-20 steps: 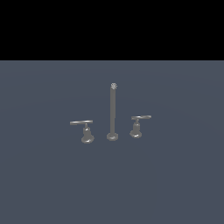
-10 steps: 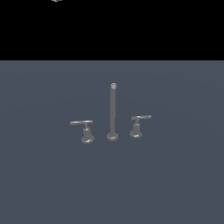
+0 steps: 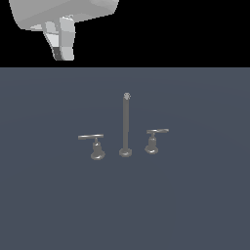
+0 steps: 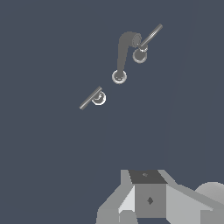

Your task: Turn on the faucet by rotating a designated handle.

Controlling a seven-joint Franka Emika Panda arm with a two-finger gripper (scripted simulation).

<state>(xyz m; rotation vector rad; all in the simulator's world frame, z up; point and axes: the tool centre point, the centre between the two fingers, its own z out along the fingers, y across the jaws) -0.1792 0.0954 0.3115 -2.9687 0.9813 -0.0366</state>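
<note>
My gripper (image 3: 62,49) hangs high; jaw state I cannot tell. The stiff grey metal long-levered handle (image 3: 93,138) on the exterior view's left: push near its slippery bar tip

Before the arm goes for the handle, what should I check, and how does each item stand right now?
1. Designated handle in view and unobstructed: ok.
2. Gripper at the handle: not ok; it is high above, toward the exterior view's left.
3. Jaws wide enough for the lever: cannot tell.
4. Spout apart from the designated handle: ok.
5. Smaller handle untouched, beyond the spout: ok.
</note>
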